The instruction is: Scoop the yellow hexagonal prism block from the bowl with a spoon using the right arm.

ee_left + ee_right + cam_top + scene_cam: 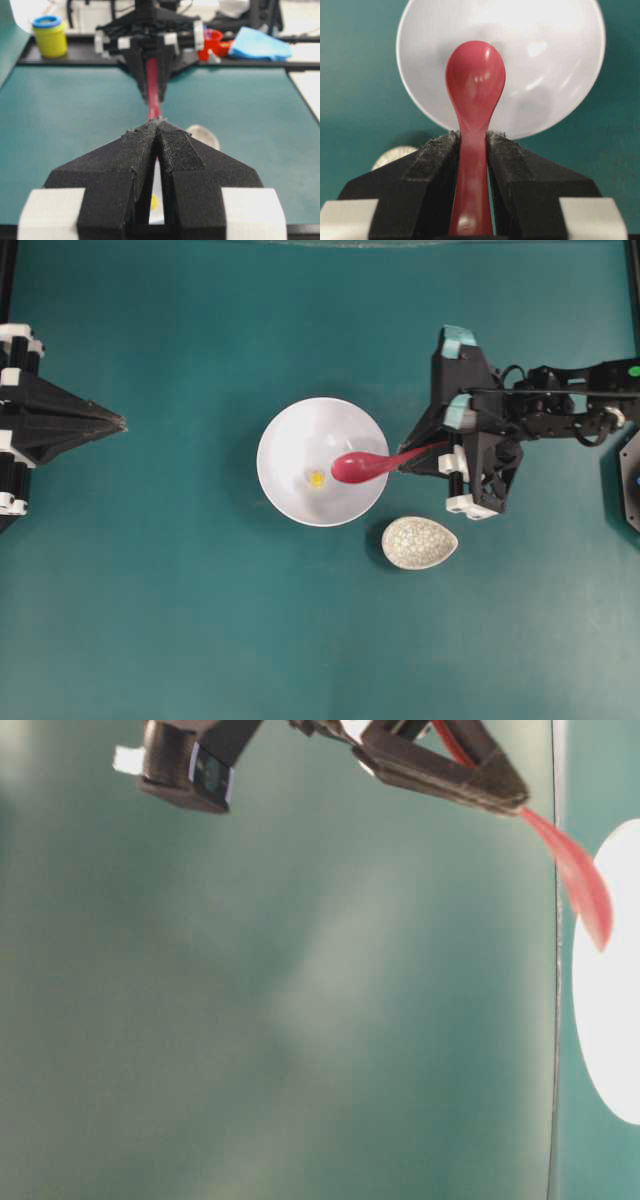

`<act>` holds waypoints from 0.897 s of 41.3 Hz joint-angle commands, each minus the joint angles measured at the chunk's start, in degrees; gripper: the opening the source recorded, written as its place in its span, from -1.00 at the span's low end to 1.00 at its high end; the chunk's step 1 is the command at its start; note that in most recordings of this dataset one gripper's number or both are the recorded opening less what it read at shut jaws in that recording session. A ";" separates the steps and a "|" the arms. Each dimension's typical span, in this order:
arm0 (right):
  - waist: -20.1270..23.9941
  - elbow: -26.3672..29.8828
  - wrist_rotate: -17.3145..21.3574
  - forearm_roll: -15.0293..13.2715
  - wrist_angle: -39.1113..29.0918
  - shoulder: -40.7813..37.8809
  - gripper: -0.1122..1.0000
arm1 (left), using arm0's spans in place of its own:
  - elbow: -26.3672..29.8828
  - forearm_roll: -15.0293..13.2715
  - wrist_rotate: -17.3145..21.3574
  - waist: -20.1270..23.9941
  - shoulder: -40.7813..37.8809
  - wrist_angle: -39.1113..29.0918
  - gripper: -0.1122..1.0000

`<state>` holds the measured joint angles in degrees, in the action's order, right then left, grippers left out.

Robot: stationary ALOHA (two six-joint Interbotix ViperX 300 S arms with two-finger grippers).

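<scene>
A teal tabletop filled the overhead view, and the left wrist view showed clutter along its far edge: a yellow jar with a blue lid, a red cup and a blue cloth. Near the middle of the tabletop sat the bowl, round and plain white, with the yellow hexagonal prism block lying on its floor toward six o'clock of its centre. The spoon, glossy red-pink, reached in over the bowl's rim from three o'clock, its oval scoop hanging just beside the block on the three o'clock side; whether the scoop touched the bowl or the block could not be told. The right gripper stood just outside the rim at three o'clock, and in the right wrist view its jaws were narrowed onto the spoon's handle, the black pads pressed against both sides, with the scoop pointing out over the white bowl. A small speckled grey-white spoon rest lay near the bowl at about four o'clock, apart from it. The left gripper sat well apart from the bowl at nine o'clock, pointing toward it, its jaws drawn together at the tips and holding nothing. In the blurred table-level view only the right gripper's fingers, the spoon's tip and a slice of the bowl were recognisable.
</scene>
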<state>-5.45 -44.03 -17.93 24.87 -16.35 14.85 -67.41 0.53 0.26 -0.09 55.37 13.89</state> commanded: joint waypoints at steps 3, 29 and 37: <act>-0.35 3.16 0.09 0.00 -4.13 -1.14 -0.34 | 1.58 0.18 0.18 0.00 -0.26 0.26 -0.80; -2.64 13.54 0.18 -0.44 -16.61 -10.28 -0.34 | 1.58 0.18 0.18 0.00 -0.26 0.26 -0.80; -2.81 13.89 0.53 -1.76 -17.58 -11.43 -0.34 | 1.49 0.26 0.18 0.00 -0.26 0.26 -0.80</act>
<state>-8.00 -31.64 -17.67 23.29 -33.84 2.90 -67.50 0.62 0.26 -0.09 55.37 13.89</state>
